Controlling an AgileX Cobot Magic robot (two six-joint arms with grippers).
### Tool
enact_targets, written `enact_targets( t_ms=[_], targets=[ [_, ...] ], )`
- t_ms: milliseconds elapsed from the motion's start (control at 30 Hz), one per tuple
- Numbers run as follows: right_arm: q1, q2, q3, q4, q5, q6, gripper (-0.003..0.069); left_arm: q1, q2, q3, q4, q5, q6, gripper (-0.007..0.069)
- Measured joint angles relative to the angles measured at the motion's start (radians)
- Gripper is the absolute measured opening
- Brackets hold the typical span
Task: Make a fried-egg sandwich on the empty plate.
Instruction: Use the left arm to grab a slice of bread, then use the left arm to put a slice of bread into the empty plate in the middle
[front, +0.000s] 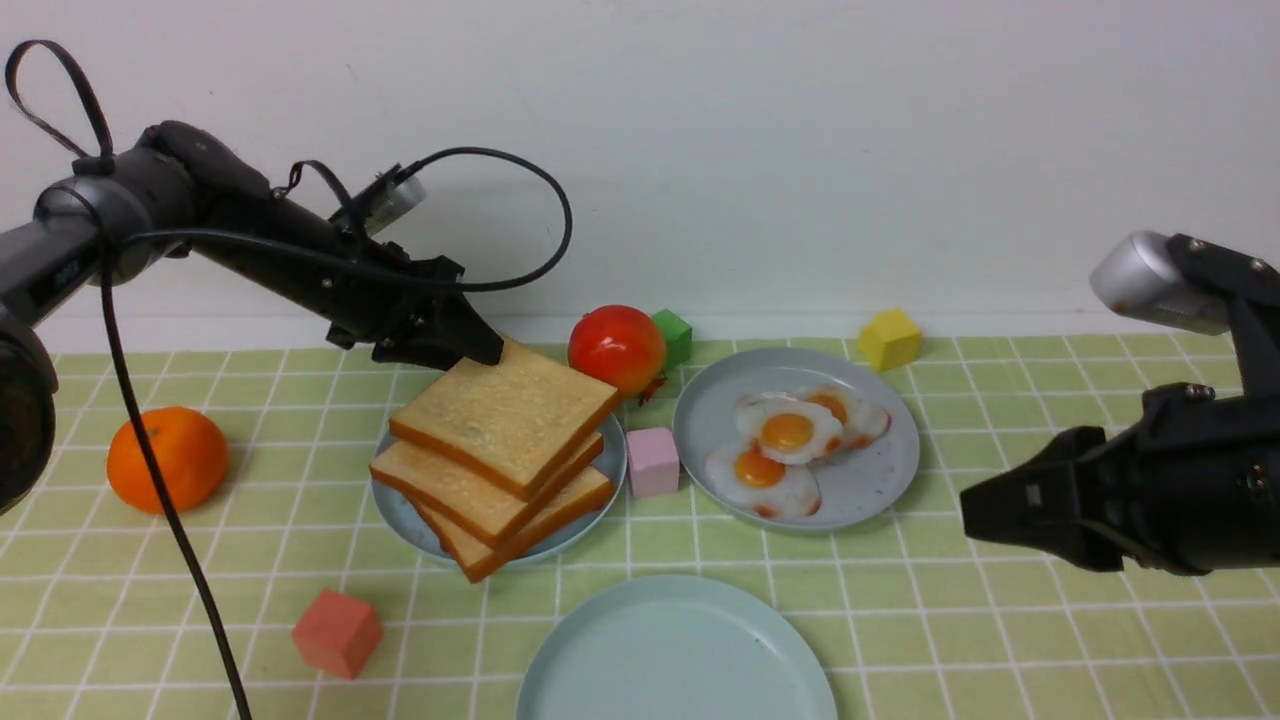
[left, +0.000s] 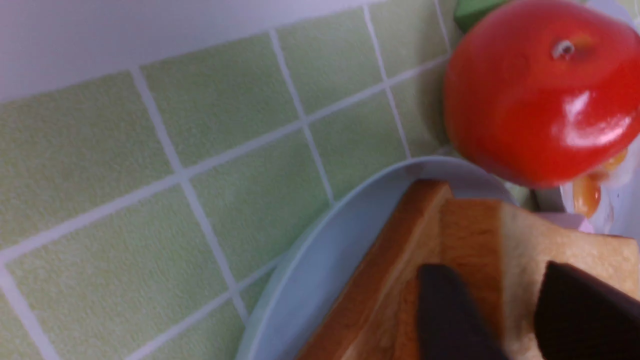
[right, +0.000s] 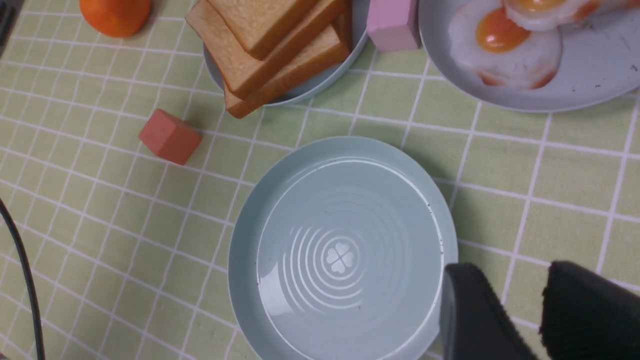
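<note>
On green checked cloth (front: 1000, 620), empty plate (front: 676, 650), white wall (front: 800, 150) behind

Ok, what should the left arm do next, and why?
Probably lift the top toast slice clear of the stack: the left end effector straddles its far corner, the slice sits tilted, and the empty plate holds nothing yet.

mint plate (right: 345, 200) w/ clover rings, green-check cloth (front: 1000, 640)
</note>
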Motion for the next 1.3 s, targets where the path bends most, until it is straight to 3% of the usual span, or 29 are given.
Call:
enact_targets(
  t_ms=[33,67,100,367,567,600,733,1000,1133,1300],
  targets=[
    [0.0,0.0,0.0,0.0,0.0,0.0,0.0241,0.002,0.0,-0.006,0.001,0.006,0.0,0.009],
    [0.0,0.0,0.0,0.001,0.0,0.0,0.0241,0.004,0.0,-0.006,0.001,0.008,0.0,0.009],
    [0.0,0.0,0.0,0.001,0.0,0.0,0.0241,0.01,0.0,-0.023,0.002,0.021,-0.002,0.0037],
    [0.0,0.0,0.0,-0.002,0.007,0.0,0.0241,0.046,-0.184,-0.074,0.018,0.022,-0.083,0.0046],
    [0.0,0.0,0.0,-0.002,0.014,0.0,0.0241,-0.114,-0.394,0.126,0.049,0.028,-0.009,0.0046],
    [0.0,0.0,0.0,-0.002,0.015,0.0,0.0241,-0.196,-0.418,0.21,0.077,0.036,0.025,0.0046],
    [0.0,0.0,0.0,-0.002,0.018,0.0,0.0241,-0.328,-0.417,0.377,0.148,0.039,0.059,0.0046],
    [0.0,0.0,0.0,-0.002,0.009,0.0,0.0241,-0.449,-0.369,0.532,0.18,-0.057,0.066,0.0046],
    [0.0,0.0,0.0,-0.009,-0.012,0.0,0.0241,-0.481,-0.342,0.558,0.206,-0.14,0.057,0.0084],
    [0.0,0.0,0.0,-0.009,-0.048,0.0,0.0241,-0.483,-0.356,0.549,0.255,-0.16,0.022,0.0298]
  ],
)
